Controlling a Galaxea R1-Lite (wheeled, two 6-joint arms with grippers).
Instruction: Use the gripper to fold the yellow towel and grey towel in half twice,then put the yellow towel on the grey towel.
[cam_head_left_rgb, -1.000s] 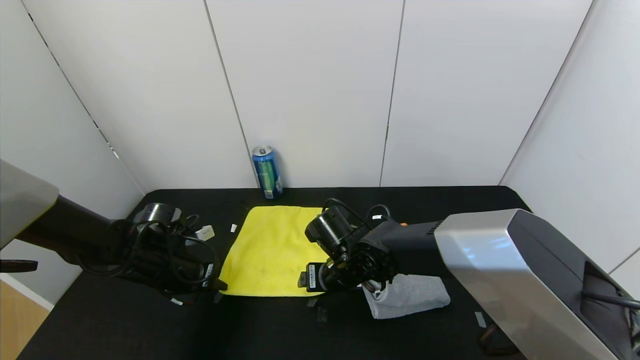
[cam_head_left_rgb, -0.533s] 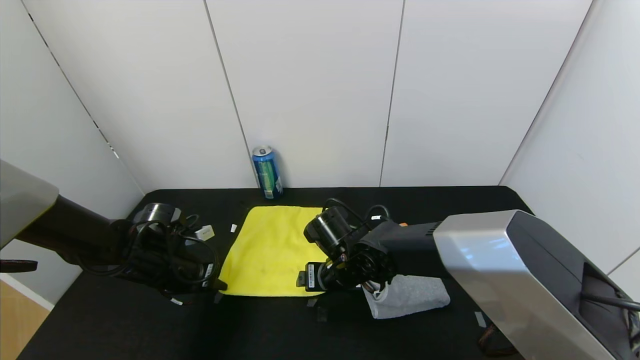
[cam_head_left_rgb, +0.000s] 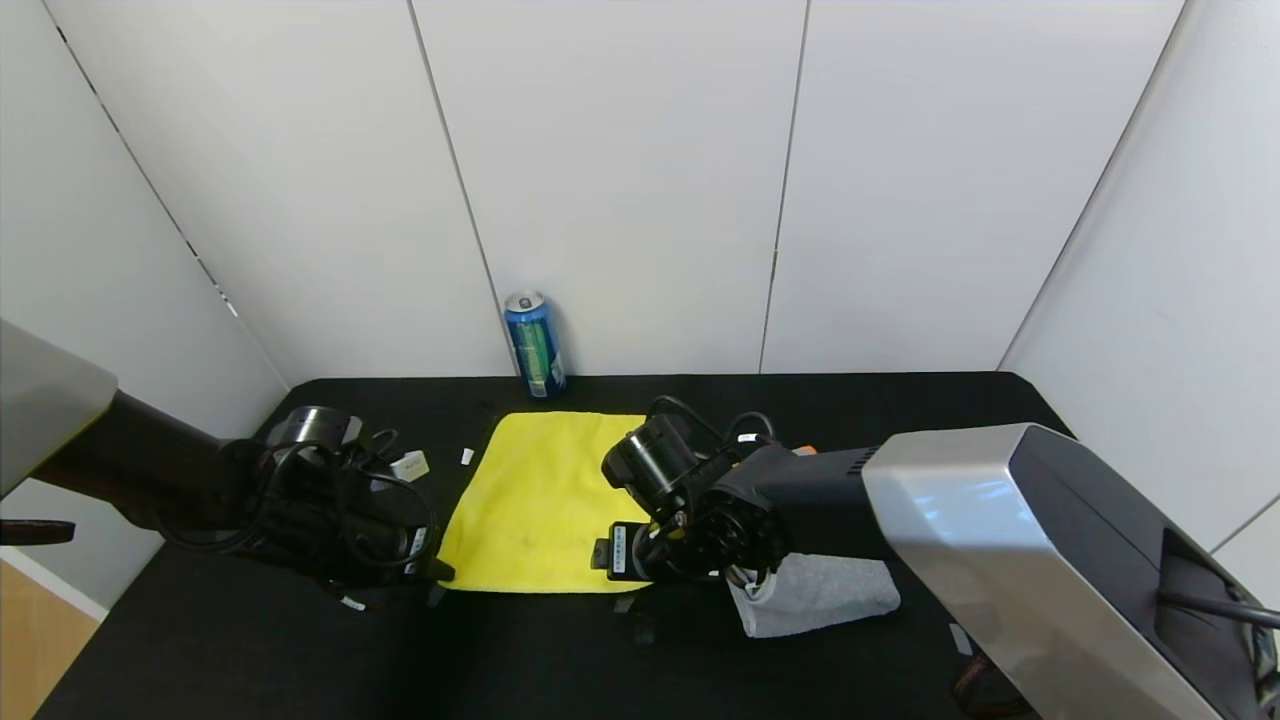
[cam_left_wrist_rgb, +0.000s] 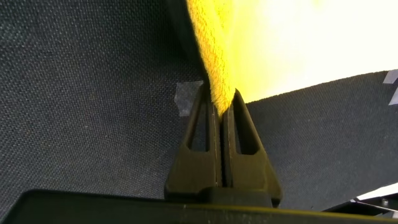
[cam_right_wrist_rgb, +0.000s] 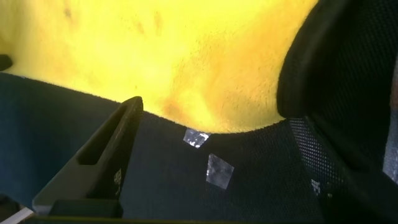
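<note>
Black cloth covers the table. At far left, the left gripper sits low at the near-left corner of the yellow towel, jaws pressed together on the towel's edge; the left wrist view shows yellow pile pinched between the two fingers. Small bits of tape lie on the cloth near that towel's left side. Yellow towel lies flat, spread open, mid-table. Behind it, against the wall, a blue can stands upright. At the towel's near-right corner, the right gripper hangs just over the edge with jaws spread wide, nothing between them; one finger shows beside the yellow hem, tape scraps under it. Right of that gripper, the grey towel lies folded into a small bundle, apart from the yellow one, partly hidden by the right arm.
</note>
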